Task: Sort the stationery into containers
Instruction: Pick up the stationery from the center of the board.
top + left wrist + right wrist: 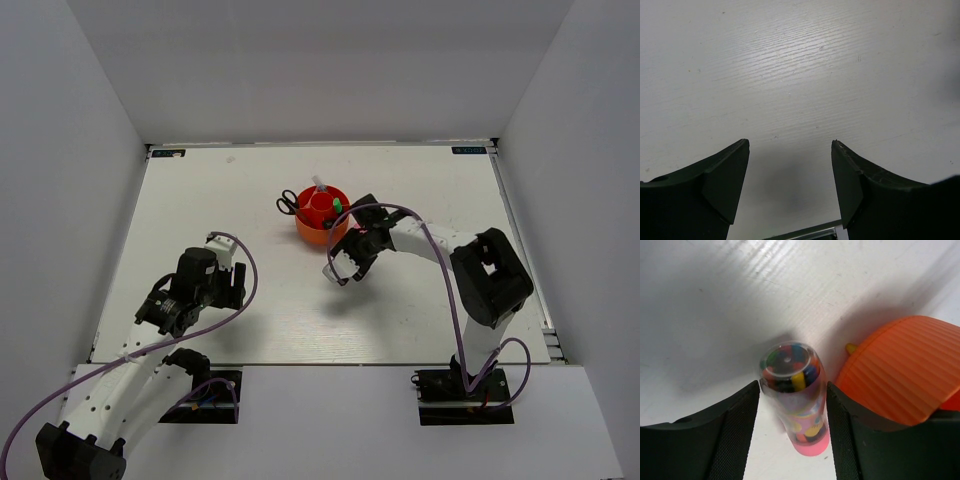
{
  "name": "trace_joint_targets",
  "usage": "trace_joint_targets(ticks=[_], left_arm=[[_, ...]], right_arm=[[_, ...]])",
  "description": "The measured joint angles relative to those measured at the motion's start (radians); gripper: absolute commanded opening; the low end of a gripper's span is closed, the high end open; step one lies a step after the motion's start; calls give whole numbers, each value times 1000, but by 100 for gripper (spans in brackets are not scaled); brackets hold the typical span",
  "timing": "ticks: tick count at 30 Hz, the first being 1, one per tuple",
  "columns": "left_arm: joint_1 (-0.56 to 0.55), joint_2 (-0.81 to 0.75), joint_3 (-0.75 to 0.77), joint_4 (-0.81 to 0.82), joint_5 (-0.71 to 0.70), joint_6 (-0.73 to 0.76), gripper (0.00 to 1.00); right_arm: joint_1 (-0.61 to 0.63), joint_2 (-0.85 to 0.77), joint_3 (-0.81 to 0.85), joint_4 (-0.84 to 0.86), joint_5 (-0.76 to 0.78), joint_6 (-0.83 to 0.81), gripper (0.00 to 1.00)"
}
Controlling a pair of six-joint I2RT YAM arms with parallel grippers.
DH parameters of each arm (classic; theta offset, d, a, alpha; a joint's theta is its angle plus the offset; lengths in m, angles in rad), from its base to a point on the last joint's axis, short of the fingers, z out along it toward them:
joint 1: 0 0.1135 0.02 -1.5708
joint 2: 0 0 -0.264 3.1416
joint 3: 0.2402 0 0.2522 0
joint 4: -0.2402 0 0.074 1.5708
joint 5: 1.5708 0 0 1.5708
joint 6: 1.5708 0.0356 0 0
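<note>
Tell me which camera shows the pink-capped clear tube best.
Right wrist: the pink-capped clear tube fills the centre, between the right gripper's fingers, coloured contents visible. Top external shows that gripper, but the tube is too small to make out. Left wrist shows only table.

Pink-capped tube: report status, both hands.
Right hand part open around pink-capped tube, cap toward wrist. Left hand open, empty. Orange tub close alongside.
</note>
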Motion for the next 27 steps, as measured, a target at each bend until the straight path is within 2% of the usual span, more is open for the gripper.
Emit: trace_joint_targets(ticks=[7, 12, 27], left_arm=[[0, 0, 0, 0, 1, 0, 77], [0, 0, 0, 0, 1, 0, 77], [0, -1, 0, 0, 1, 0, 78]], right_arm=[[-1, -4, 2, -103, 0, -33, 59], [-1, -5, 6, -164, 1, -68, 63], [-15, 42, 36, -167, 101, -109, 68]])
